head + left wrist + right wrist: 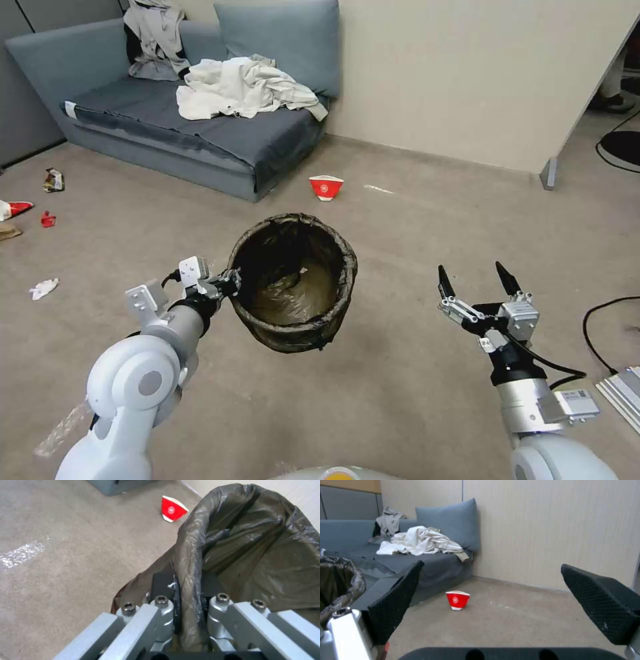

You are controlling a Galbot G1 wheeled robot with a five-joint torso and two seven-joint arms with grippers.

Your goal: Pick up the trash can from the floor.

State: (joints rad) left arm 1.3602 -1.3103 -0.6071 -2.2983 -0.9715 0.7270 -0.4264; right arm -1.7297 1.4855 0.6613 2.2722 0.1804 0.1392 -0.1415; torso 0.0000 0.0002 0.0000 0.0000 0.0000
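The trash can (293, 283), a round bin lined with a dark crinkled bag folded over its rim, hangs above the floor (413, 220) before me, tilted a little. My left gripper (233, 280) is shut on its near-left rim; in the left wrist view the bag-covered rim (191, 580) is pinched between the two fingers. The can's edge also shows in the right wrist view (340, 580). My right gripper (479, 280) is raised to the right of the can, open and holding nothing, its black fingers (396, 600) spread wide.
A red-and-white paper cup (326, 187) lies on the floor beyond the can. A grey sofa (167, 127) with clothes stands at the back left. Scraps of litter (43, 288) lie at far left. A black cable (600, 333) and a partition wall (500, 80) are on the right.
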